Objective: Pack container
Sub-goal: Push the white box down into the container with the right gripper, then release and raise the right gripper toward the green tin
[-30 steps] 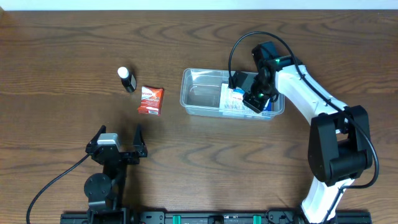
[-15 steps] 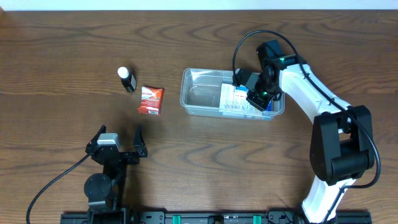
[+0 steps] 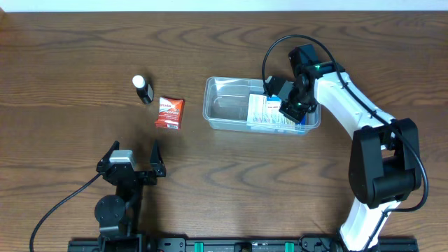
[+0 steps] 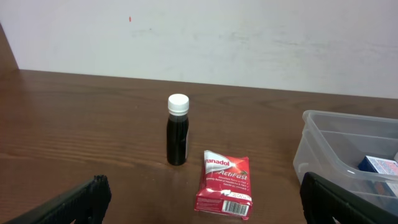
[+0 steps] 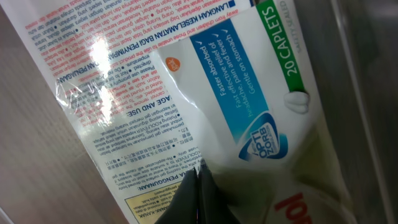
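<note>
The clear plastic container (image 3: 225, 106) sits right of the table's middle; its left end shows in the left wrist view (image 4: 323, 144). Blue-and-white cardboard boxes (image 3: 266, 112) lie in its right half. My right gripper (image 3: 289, 107) hangs over those boxes with its jaws closed together and the edge of a white Panadol packet between them; in the right wrist view the gripper (image 5: 198, 182) is just above the printed box (image 5: 186, 81). A red sachet (image 3: 169, 113) and a small dark bottle with a white cap (image 3: 143, 89) stand left of the container. My left gripper (image 3: 133, 157) is open and empty near the front edge.
In the left wrist view the bottle (image 4: 177, 130) stands upright behind the flat red sachet (image 4: 224, 183), both between my open left gripper (image 4: 202, 196) and a white wall at the table's far edge.
My right gripper has shifted slightly right and toward the far side above the container's right half. The left arm, sachet and bottle have not moved.
</note>
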